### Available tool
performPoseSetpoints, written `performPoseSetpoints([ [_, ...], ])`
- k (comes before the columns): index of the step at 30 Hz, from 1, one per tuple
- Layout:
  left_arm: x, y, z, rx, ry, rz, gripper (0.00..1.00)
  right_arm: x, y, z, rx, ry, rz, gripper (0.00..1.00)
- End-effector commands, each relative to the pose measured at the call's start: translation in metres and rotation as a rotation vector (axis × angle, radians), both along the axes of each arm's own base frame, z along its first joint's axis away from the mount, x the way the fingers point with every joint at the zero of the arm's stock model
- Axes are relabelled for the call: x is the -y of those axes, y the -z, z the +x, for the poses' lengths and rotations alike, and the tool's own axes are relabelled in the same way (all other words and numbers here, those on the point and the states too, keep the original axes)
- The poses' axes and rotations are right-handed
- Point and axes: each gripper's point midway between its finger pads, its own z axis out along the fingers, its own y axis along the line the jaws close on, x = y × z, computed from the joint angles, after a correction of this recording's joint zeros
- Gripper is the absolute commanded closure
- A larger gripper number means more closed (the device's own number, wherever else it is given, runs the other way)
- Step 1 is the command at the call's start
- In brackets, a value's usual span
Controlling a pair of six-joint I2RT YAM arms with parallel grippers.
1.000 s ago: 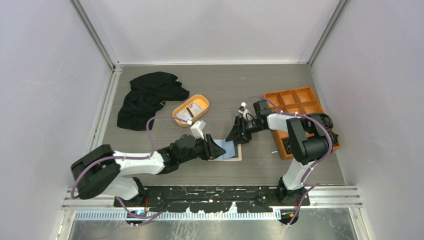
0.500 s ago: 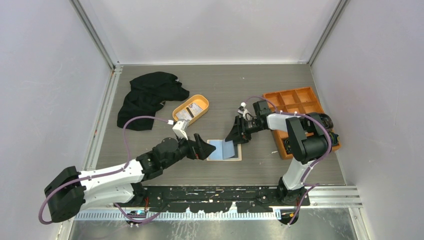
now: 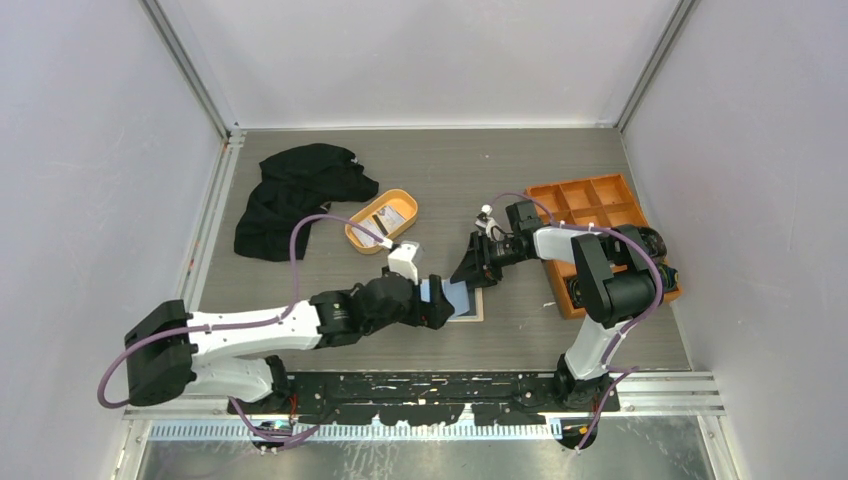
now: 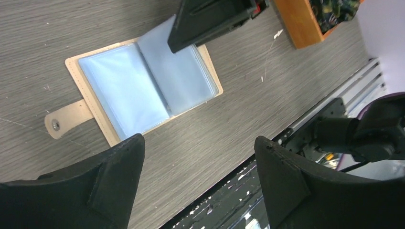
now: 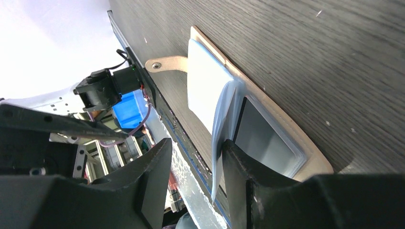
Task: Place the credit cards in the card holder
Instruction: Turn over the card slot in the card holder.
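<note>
Left gripper (image 4: 199,141) hangs just above the near-left side of the card holder (image 4: 143,90), spread wide with nothing in it. That arm is stretched out low and long, reaching across from the left. The right gripper (image 3: 470,272) comes at the card holder from the far-right side, with its arm folded back on itself and the wrist tipped down onto the right-hand page.

The card holder lies open and flat on the tabletop (image 3: 520,160), pale blue sleeves up. The left wrist view shows its snap tab sticking out past one edge of the card holder.

Only the right wrist view shows that gripper set to a narrow gap. One finger is tucked under a lifted blue sleeve that leans on it, not clamped as far as I can see.

The overhead view is the only one with the credit cards (image 3: 388,218). They sit in an orange oval tray (image 3: 405,200), up and left of the card holder and well apart from it.
</note>
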Motion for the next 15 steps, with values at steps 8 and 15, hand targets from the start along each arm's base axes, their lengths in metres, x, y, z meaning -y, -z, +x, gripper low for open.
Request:
performPoseSetpoints([
  [8,-0.009,0.023,0.007,0.054,-0.053,0.181,0.19,-0.003,-0.007,0.005,0.026,-0.012,0.036,0.51],
  [15,0.005,0.026,0.004,0.03,-0.052,0.252,0.22,-0.003,-0.008,0.005,0.026,-0.015,0.04,0.51],
])
